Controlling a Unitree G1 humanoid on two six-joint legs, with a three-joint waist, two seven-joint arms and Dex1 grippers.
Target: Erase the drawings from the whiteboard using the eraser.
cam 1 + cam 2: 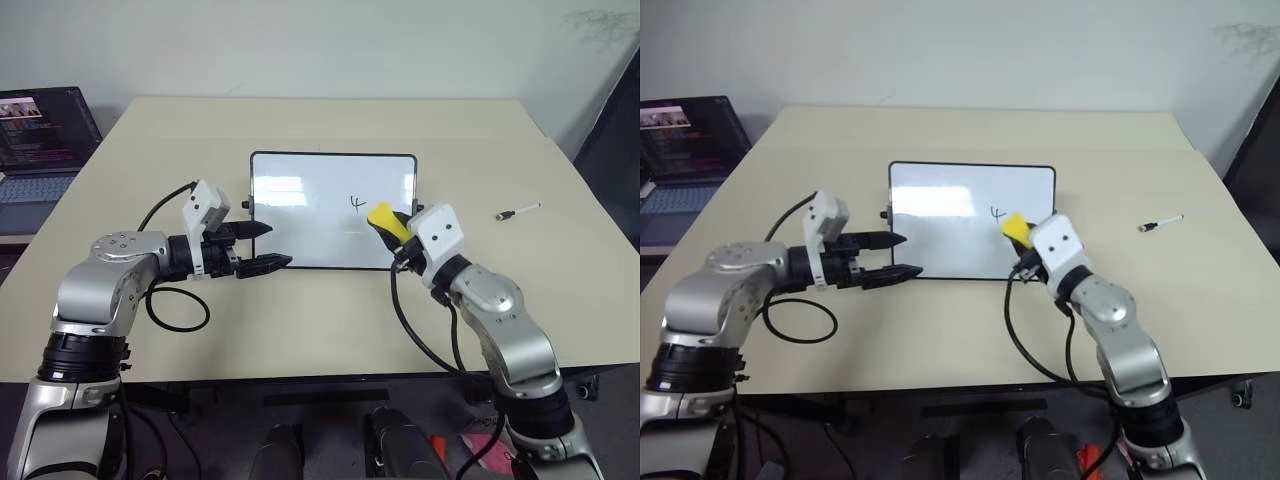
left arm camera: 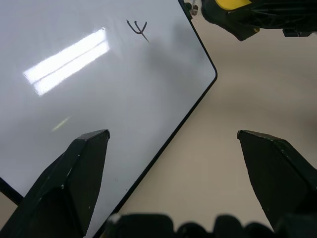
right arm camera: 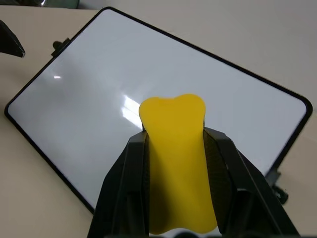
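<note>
The right gripper (image 3: 173, 148) pinches the bright yellow oblong eraser (image 1: 386, 221), hiding its rear half. Just beyond it, a single black "4" stroke (image 1: 357, 204) shows on the glossy black-framed whiteboard (image 1: 300, 215); the left gripper (image 1: 268, 246) is spread wide in front of the board's lower left corner

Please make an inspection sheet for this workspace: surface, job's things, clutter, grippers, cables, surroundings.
Surface: beige table, whiteboard standing upright on it.
Job's things: one drawing, like a "4", on the board; yellow eraser held in front of the board's right edge.
Clutter: marker pen on the table, right of the board.
Grippers: right gripper shut on the eraser; left gripper open at the board's left edge, holding nothing.
Cables: black cable looped by the left arm; another by the right arm.
Surroundings: open laptop at far left; pale wall behind.
</note>
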